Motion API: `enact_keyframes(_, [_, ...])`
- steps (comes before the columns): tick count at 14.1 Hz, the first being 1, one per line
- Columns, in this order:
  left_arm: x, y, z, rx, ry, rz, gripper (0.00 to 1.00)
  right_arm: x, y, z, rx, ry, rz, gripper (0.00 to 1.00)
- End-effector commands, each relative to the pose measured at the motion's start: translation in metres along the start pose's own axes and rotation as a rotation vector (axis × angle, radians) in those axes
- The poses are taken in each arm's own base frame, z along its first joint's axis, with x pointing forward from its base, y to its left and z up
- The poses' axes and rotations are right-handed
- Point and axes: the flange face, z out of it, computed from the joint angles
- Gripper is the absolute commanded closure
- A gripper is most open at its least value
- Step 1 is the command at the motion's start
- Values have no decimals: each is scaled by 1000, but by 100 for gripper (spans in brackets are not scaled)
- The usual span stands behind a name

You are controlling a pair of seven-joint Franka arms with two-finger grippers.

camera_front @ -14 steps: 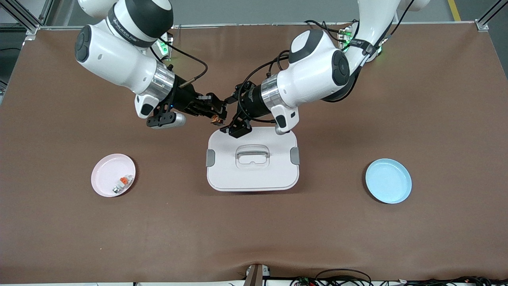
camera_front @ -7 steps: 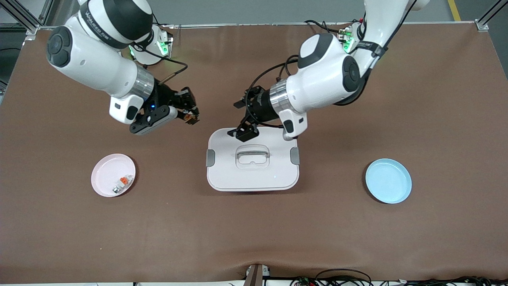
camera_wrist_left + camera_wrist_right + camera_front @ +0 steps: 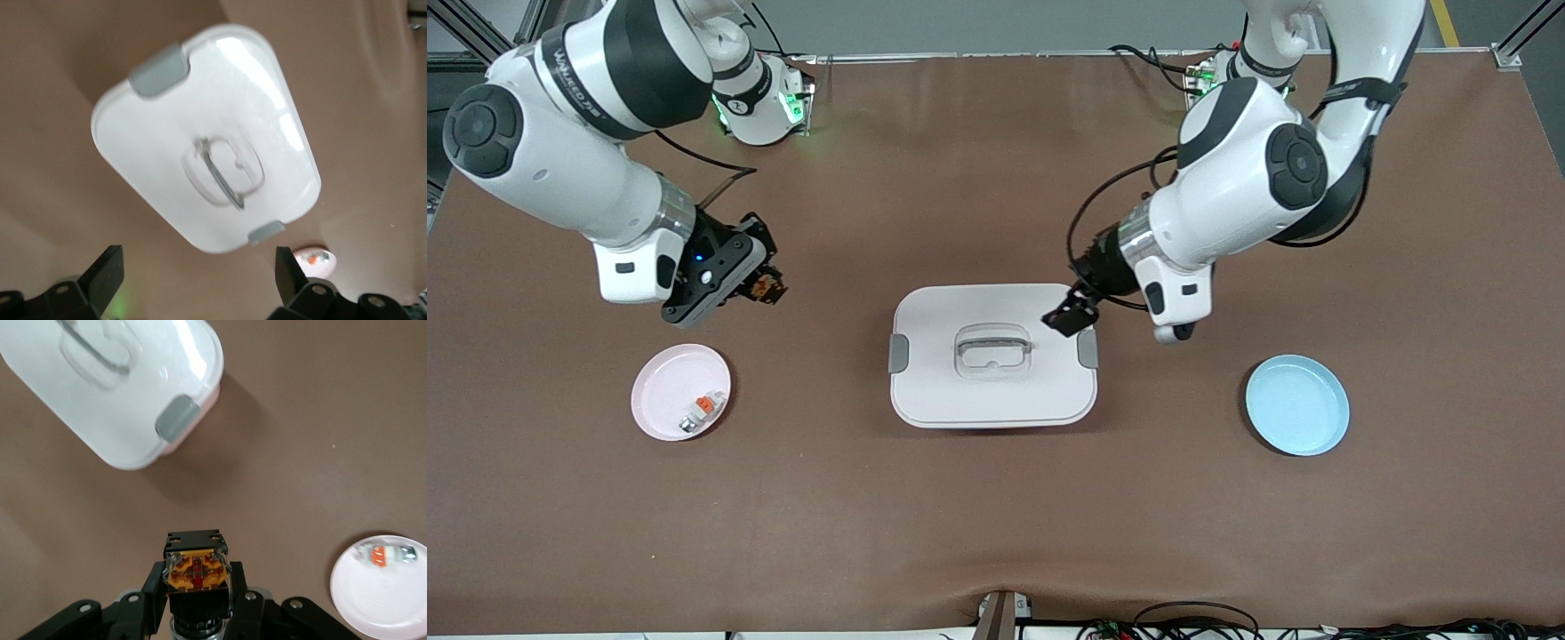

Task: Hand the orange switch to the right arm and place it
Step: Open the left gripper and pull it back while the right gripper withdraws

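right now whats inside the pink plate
In the pink plate lies one small grey-white part with an orange piece, near its rim. Whatever lies under that part is covered.

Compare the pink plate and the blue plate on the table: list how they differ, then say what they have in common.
Colour: the pink plate is pale pink, the blue plate light blue.
Contents: the pink plate holds a small grey-white part with an orange piece; the blue plate holds nothing.
Place: the pink plate lies toward the right arm's end of the table, the blue plate toward the left arm's end.
Both are round, shallow, and flat on the brown table.
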Motion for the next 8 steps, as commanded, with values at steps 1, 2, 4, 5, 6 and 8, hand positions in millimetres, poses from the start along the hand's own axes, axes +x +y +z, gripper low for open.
enact_keyframes(1, [24, -25, -24, 32, 84, 147, 0, -17, 18, -9, -40, -47, -100, 100])
enact_keyframes(2, [38, -31, -33, 40, 98, 209, 0, -20, 25, -9, -43, -49, -150, 100])
enact_keyframes(4, [62, -45, -52, 88, 121, 367, 0, -33, 46, -11, -50, -45, -218, 100])
enact_keyframes(5, [75, -51, -58, 130, 151, 454, 0, -38, 56, -12, -69, -45, -273, 100])
enact_keyframes(6, [85, -56, -65, 164, 169, 506, 0, -45, 67, -12, -73, -41, -308, 100])
enact_keyframes(8, [108, -61, -79, 170, 179, 556, 0, -58, 84, -8, -76, -44, -359, 100])
